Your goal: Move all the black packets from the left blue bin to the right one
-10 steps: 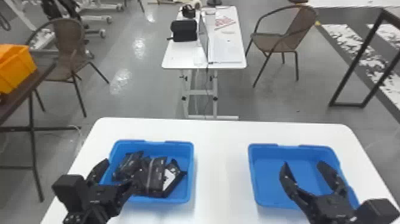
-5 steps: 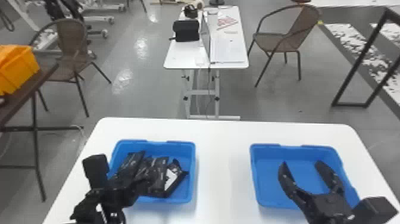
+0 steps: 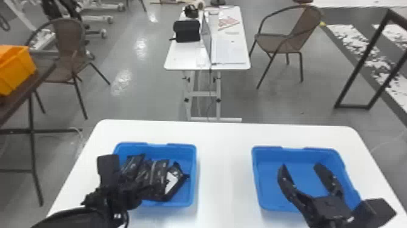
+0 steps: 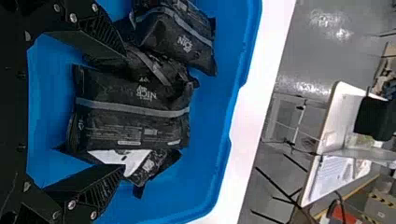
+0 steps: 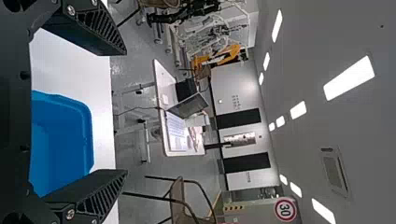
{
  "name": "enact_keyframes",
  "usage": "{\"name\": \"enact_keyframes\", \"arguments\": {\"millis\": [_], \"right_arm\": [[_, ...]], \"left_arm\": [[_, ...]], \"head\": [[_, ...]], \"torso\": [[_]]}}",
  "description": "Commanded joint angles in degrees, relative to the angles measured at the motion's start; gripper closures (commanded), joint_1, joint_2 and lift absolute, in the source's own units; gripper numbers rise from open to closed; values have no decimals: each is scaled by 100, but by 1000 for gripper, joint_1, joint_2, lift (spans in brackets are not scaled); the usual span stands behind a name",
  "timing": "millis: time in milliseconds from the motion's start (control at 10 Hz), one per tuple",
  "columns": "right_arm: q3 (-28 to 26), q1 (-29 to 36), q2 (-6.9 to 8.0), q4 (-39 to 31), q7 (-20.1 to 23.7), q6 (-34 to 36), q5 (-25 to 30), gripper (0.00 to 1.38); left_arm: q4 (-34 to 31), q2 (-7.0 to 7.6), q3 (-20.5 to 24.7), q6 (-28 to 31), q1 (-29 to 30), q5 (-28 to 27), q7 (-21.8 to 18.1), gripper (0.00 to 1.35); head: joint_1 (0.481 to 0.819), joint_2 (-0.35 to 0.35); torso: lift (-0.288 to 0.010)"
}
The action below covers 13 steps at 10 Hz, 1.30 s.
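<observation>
- Picking step, I judge: black packets [image 3: 159, 179] heaped in the left blue bin [image 3: 193, 182], lower left of the head view.
- My left gripper [image 4: 123, 111] is over them, fingers apart, nothing clamped.
- Right gripper [image 3: 301, 166] hangs spread at the right blue bin [image 3: 269, 182], lower right.
- Next calls for squaring up, closing on one packet, lifting clear.

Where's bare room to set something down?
The white table between the two bins and along its far edge. Also inside the right blue bin, though the right gripper overlaps it in view. Crowded: the left blue bin, overlapping black packets near the left gripper.
</observation>
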Motion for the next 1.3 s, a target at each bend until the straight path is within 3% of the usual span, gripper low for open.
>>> {"name": "enact_keyframes", "arguments": {"millis": [0,200,300,400,500,600,700,900,1200], "right_arm": [[2,-1,0,23,1,-8,-25,117],[2,-45,0,58,45,-8,-42,117],[10,-62,0,76,71,-8,-51,117],[19,-62,0,84,71,-8,-68,117],[19,-62,0,111,71,-8,-77,117],[28,-80,0,128,71,-8,-95,119],[37,-89,-9,137,80,-8,-112,119],[45,-80,-9,137,89,-8,-139,119],[54,-89,-9,137,89,-8,-139,119]], "left_arm": [[638,35,34,-9,-342,36,-124,214],[1175,264,-150,52,-711,97,-229,216],[1421,273,-159,17,-861,97,-247,217],[1675,273,-133,-53,-1001,97,-344,312],[1930,281,-97,-80,-1116,106,-581,668],[2300,290,8,-97,-1256,123,-1091,976],[2300,325,-18,-291,-1221,-44,-1381,1150],[2062,317,140,-633,-1019,44,-2022,1213],[603,238,588,-308,-289,167,-2664,1213]], "head": [[695,44],[695,36],[695,36],[695,37],[695,37],[695,29],[695,15],[695,7],[695,7]], "torso": [[0],[0],[0],[0],[0],[0],[0],[0],[0]]}}
